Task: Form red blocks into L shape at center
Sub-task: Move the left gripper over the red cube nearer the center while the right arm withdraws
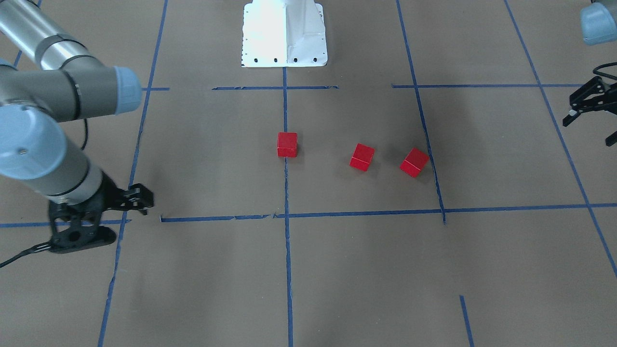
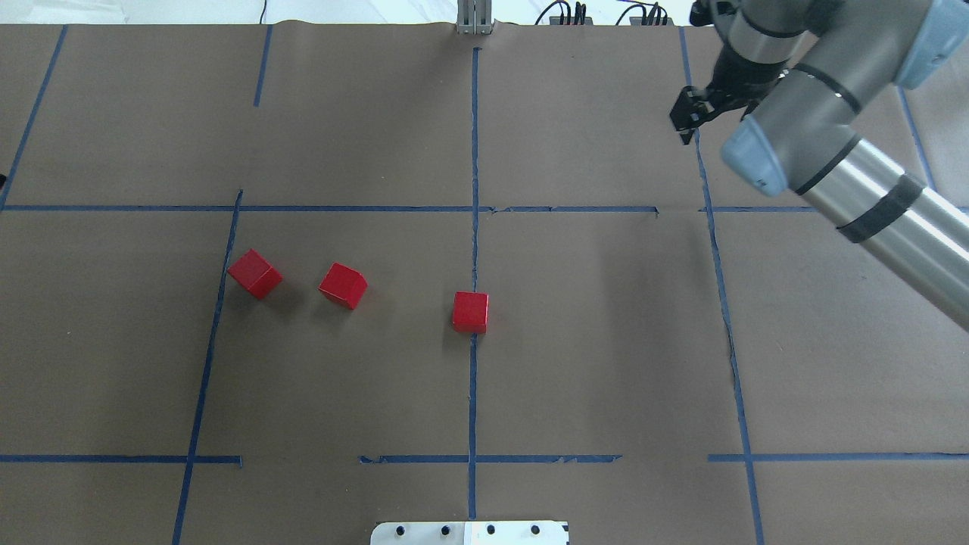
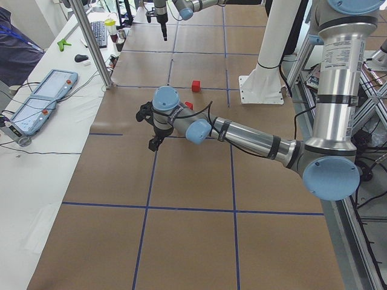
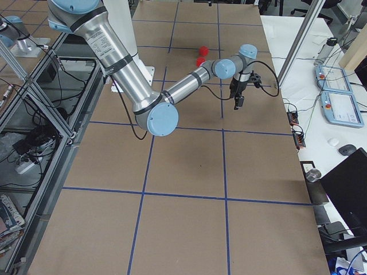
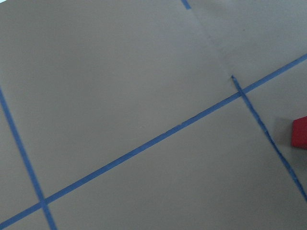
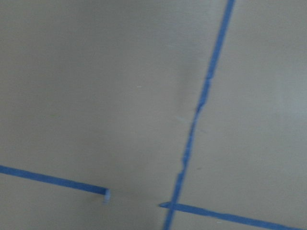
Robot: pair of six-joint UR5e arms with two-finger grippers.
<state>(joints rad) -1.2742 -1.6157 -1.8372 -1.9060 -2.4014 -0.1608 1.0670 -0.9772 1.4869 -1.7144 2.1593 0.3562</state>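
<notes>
Where the left gripper [image 1: 589, 126] hangs above the paper, its two fingers are spread wide and carry nothing. In the front-facing view it is at 3 o'clock of all the blocks, well apart from them. The right gripper [image 2: 685, 121] also carries nothing; whether its fingers are parted or closed cannot be told.

Block count: three, all resting on the paper, none touching another. In the overhead view:
- Block 1 [image 2: 472, 312] sits on the centre line [image 2: 474, 151], squared to it.
- Block 2 [image 2: 343, 285] lies at 9 o'clock of block 1, apart, turned askew.
- Block 3 [image 2: 255, 273] lies at 9 o'clock of block 2, near it, turned askew, just beside a second tape line [image 2: 204, 378].

The right gripper is at 1 o'clock of block 1, well apart. One white base [image 2: 469, 533] stands at 6 o'clock of block 1.
</notes>
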